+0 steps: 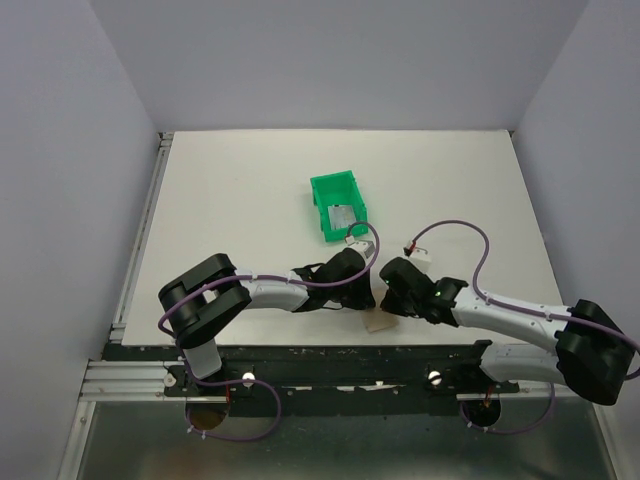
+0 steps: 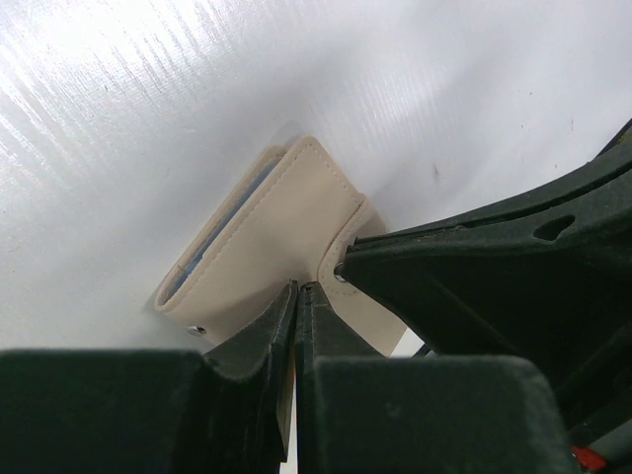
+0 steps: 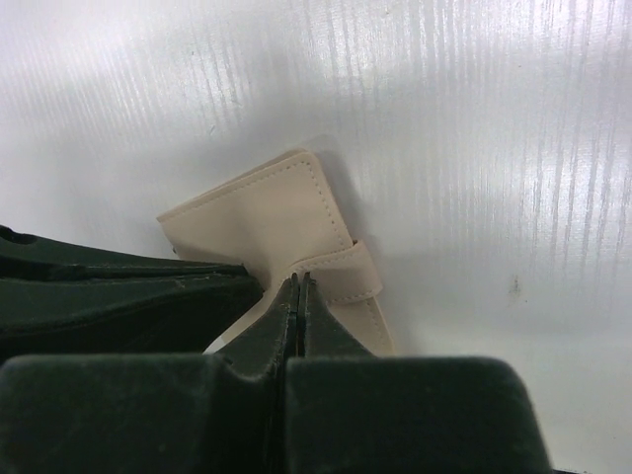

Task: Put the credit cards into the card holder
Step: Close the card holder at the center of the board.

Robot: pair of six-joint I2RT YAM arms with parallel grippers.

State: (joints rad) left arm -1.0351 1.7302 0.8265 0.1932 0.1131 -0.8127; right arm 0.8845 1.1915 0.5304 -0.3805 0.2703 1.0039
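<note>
The tan card holder lies on the white table, folded, with a sliver of pale blue at its edge. Its strap curls off one side. My left gripper is shut on the holder beside the strap. My right gripper is shut with its tips pinching the end of the strap. In the top view both grippers, left and right, meet over the card holder near the table's front edge. One silver-grey credit card lies in the green bin.
The green plastic bin stands just beyond the two grippers, mid-table. The right arm's black finger fills the right of the left wrist view. Purple cables loop above both arms. Grey walls enclose the table on three sides.
</note>
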